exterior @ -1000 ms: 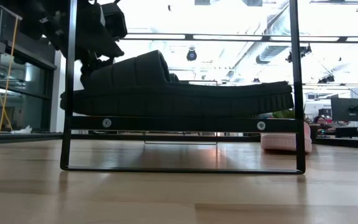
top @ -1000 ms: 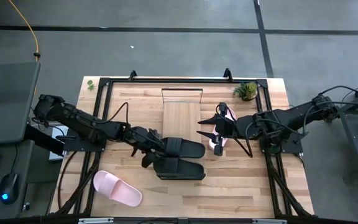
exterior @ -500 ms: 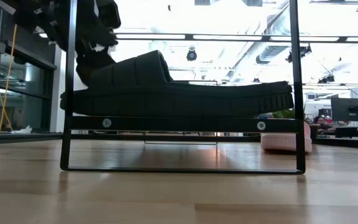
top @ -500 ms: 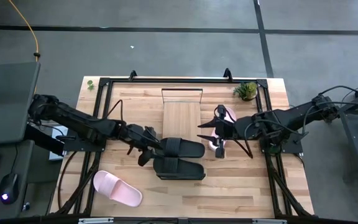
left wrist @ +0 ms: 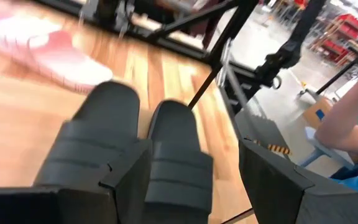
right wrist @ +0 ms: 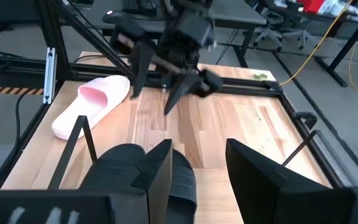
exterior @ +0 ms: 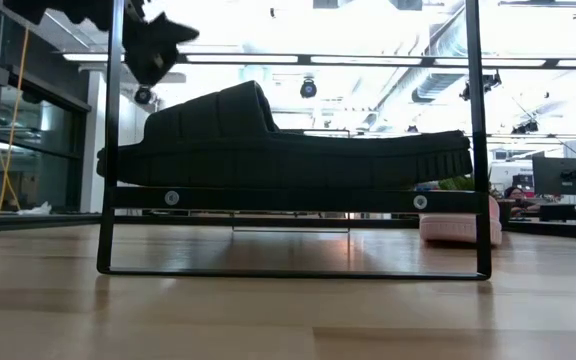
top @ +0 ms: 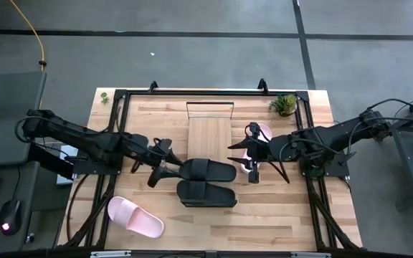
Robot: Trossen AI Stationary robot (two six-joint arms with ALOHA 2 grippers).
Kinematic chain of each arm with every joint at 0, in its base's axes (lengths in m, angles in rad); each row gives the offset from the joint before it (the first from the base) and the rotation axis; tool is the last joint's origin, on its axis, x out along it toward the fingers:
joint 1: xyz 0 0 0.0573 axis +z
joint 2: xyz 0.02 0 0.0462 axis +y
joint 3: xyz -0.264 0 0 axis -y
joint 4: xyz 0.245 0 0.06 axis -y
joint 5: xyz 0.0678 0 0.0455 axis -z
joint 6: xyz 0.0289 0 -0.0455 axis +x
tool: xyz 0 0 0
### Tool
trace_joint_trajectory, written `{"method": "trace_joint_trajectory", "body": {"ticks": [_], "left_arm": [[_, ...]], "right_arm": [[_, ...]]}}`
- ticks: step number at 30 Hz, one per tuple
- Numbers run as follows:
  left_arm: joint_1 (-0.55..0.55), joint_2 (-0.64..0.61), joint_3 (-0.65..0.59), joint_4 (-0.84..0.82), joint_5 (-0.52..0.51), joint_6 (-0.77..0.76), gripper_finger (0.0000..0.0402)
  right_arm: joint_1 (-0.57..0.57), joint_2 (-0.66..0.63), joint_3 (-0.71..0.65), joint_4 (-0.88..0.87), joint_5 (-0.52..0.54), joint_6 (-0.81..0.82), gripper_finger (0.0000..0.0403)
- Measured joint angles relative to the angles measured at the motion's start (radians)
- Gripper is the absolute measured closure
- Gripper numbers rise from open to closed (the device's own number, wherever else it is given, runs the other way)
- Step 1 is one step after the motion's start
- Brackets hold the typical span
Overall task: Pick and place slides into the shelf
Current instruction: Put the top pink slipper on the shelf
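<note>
Two black slides point(top: 210, 170) point(top: 208, 194) lie side by side, soles down, on the black frame bar point(exterior: 288, 198) at the near end of the light-wood shelf point(top: 210, 132). My left gripper point(top: 169, 166) hangs open just left of them and above them, touching nothing. My right gripper point(top: 241, 153) hovers open at the shelf's right side, above a pink slide point(top: 262, 132) that it partly hides. A second pink slide point(top: 135, 216) lies sole down on the table at the near left.
A black tube frame point(top: 120, 97) runs around the tabletop. A small green plant point(top: 285, 104) stands at the far right corner. The shelf's wire frame point(top: 210, 107) stands at its far end. A person's blue sleeve point(left wrist: 353, 130) shows beyond the table.
My left gripper has drawn back from the black slides toward the table's left edge and risen, its fingers still apart. Both black slides have stayed in place on the shelf.
</note>
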Motion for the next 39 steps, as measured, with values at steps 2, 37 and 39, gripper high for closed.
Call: {"method": "trace_joint_trajectory", "body": {"ticks": [2, 37, 39], "left_arm": [[0.000, -0.026, 0.000, 0.008, 0.000, 0.019, 0.0179], [0.000, -0.265, 0.000, -0.003, 0.004, 0.073, 0.0179], [0.000, -0.265, 0.000, -0.001, 0.003, 0.079, 0.0179]], "right_arm": [[0.000, 0.002, 0.000, -0.004, 0.000, 0.009, 0.0260], [-0.067, 0.039, -0.029, -0.637, 0.296, 0.617, 0.0260], [-0.065, 0.060, -0.029, -0.645, 0.296, 0.629, 0.0260]]}}
